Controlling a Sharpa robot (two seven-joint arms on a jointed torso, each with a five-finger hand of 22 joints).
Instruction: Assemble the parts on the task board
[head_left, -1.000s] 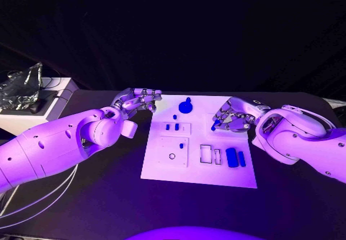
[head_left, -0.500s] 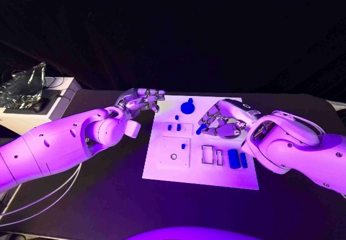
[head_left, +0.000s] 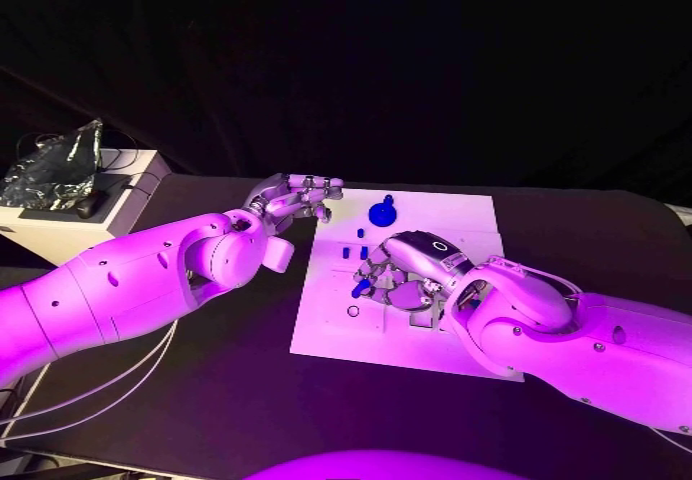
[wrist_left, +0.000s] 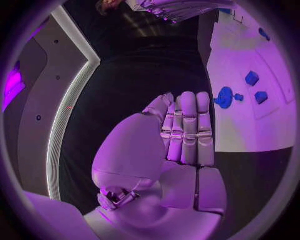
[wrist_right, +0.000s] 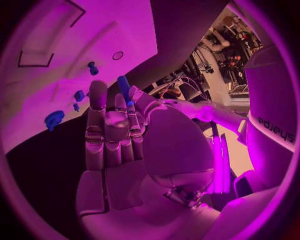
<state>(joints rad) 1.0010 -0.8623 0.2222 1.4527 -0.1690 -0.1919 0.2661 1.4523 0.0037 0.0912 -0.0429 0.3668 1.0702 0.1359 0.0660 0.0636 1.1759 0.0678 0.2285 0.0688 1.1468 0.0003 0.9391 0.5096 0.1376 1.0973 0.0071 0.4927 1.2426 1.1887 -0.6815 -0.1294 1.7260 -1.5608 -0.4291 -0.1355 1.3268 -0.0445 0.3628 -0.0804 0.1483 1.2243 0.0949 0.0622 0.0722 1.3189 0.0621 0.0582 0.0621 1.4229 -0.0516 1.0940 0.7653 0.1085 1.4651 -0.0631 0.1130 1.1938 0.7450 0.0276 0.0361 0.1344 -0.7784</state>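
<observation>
Moved since the earlier frames: right hand, carried from the task board's right edge inward across the board, with its blue part; left hand much as it was; the camera has shifted a little as well.

Item 1. Right hand. Over the middle of the task board. Fingers drawn together, pinching a short blue peg at their tips; the peg's long axis runs on past the fingertips, toward the board. In the head view the peg shows as a blue tip at the hand's left side.

Item 2. Small ring-shaped hole in the board's near-left panel. It lies just beside and nearer the robot than the peg tip; whether the two touch cannot be told. Judged the probable seat for the peg, though that is a guess. The coming move turns on this one relation: the peg's axis has to come upright over the hole before pressing down.

Item 3. Left hand. Fingers curled in side by side, holding nothing, at the board's far-left corner over the tabletop. Well apart from the hole; the right hand is much the nearer.

Item 4. Round blue knob and small blue pieces, seated on the far half of the board.
</observation>
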